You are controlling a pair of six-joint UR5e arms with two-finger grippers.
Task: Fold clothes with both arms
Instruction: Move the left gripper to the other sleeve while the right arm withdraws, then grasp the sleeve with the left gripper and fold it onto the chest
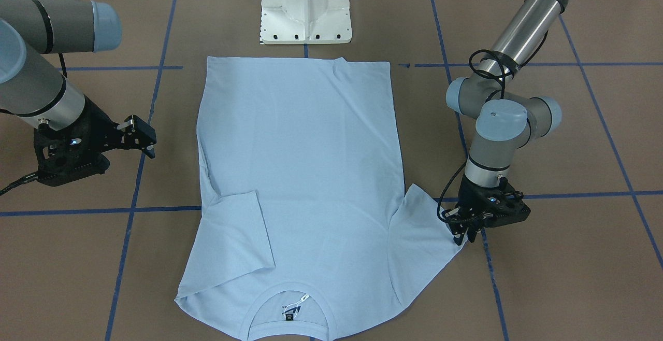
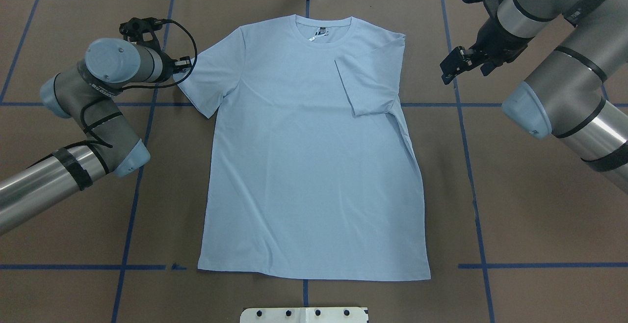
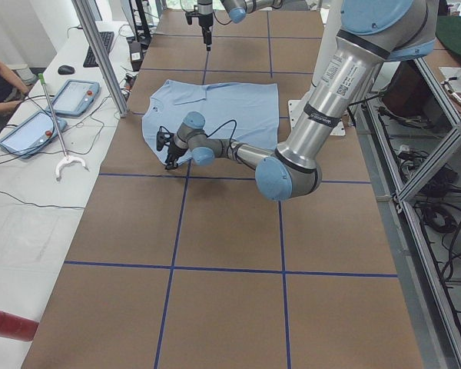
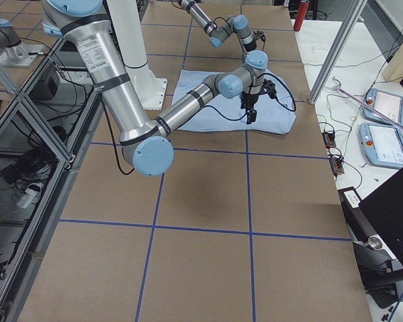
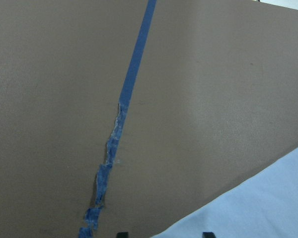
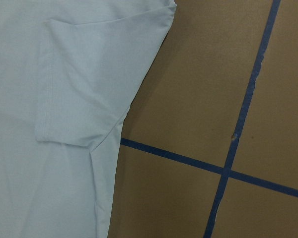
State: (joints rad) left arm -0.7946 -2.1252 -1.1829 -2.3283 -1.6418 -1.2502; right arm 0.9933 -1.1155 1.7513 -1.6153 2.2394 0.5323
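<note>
The pale light-blue T-shirt [image 1: 300, 165] [image 2: 309, 166] lies flat on the brown table, neck away from the robot and its black label showing. The sleeve [image 2: 368, 82] [image 6: 79, 79] on the robot's right is folded in over the body. The other sleeve [image 2: 201, 85] lies spread out. My left gripper [image 1: 462, 236] [image 2: 185, 64] is low at that sleeve's outer edge. In the left wrist view its fingertips [image 5: 121, 234] stand apart, open, with the cloth edge [image 5: 268, 208] just reaching between them. My right gripper [image 1: 142, 136] [image 2: 454, 65] hovers open beside the folded sleeve, holding nothing.
The white pedestal base [image 1: 305, 14] stands at the shirt's hem. Blue tape lines [image 6: 243, 114] cross the table. A side bench with tablets [image 3: 73, 96] and a person's arm [image 3: 0, 84] lie beyond the far edge. A red cylinder [image 3: 8, 323] lies near the table's corner.
</note>
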